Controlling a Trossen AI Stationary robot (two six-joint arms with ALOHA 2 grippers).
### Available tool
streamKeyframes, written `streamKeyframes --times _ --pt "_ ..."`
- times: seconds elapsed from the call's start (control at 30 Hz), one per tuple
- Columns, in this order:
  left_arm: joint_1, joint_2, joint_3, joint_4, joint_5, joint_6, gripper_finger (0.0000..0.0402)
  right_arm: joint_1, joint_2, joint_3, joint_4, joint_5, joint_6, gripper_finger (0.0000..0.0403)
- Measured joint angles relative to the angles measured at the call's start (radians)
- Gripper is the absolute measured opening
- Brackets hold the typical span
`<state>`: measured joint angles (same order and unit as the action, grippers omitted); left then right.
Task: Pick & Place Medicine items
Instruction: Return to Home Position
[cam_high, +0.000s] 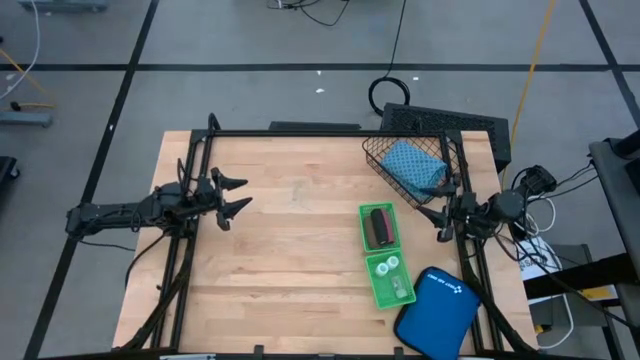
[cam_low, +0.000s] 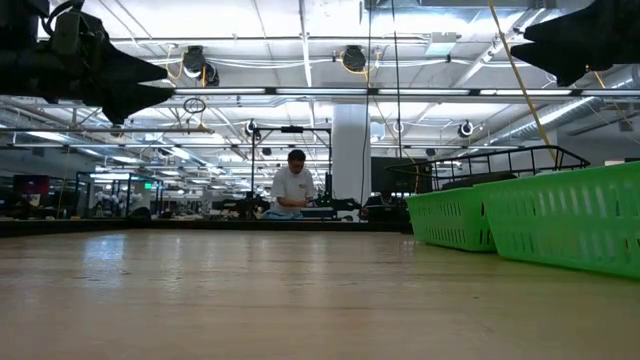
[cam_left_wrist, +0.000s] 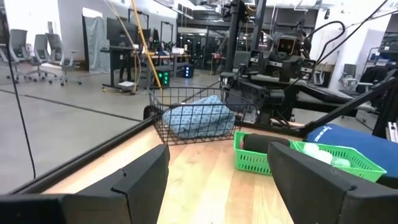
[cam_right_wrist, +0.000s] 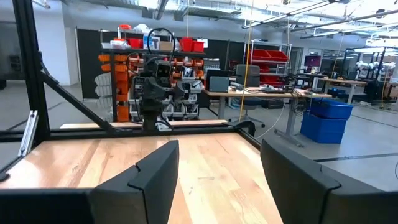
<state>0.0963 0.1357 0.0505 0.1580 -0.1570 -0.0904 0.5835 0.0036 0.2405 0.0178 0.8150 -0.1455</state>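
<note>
Right claw (cam_high: 434, 220): fingers apart, nothing between them; it hangs above the bench (cam_high: 290, 260) at its right edge.
Closest things: the wire basket (cam_high: 375, 160) is just beside this claw, and the far green basket (cam_high: 363, 228) lies near it, toward the bench's middle.
Blue cloth: lies inside the wire basket, at the bench's far right corner.
Rolls (cam_high: 379, 227): lie in the far green basket, their long axis along the basket's length. A dark one shows plainly; a maroon one lies beside it.
Bottles (cam_high: 388, 266): sit in the near green basket (cam_high: 373, 285), which butts end to end with the far one, just beside the blue case (cam_high: 437, 315).
Left claw (cam_high: 247, 193): fingers spread, empty, raised over the bench's left side, well apart from every basket.
Nearer arm: the right, by a wide margin.
Arm pose: both forearms run roughly level, and the claws face each other across the bench.
Judgement: only the blue case lies loose on the bench, so the coming move looks like a retreat, not a reach. The right claw only needs to clear the wire basket's rim.
</note>
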Motion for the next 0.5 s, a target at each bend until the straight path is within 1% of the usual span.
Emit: streamKeyframes --times 0.23,0.4,0.5 --pt "0.0 -0.027 0.0 -0.007 0.003 0.005 0.028 0.0 0.0 -0.048 0.063 -0.004 0.009 0.0221" --pt "0.0 -0.027 0.0 -0.011 0.018 0.004 0.028 0.0 0.0 -0.109 0.186 -0.012 0.009 0.0216" --pt "0.0 -0.027 0.0 -0.008 0.018 0.004 0.028 -0.012 0.001 -0.158 0.301 -0.088 -0.023 0.0215"
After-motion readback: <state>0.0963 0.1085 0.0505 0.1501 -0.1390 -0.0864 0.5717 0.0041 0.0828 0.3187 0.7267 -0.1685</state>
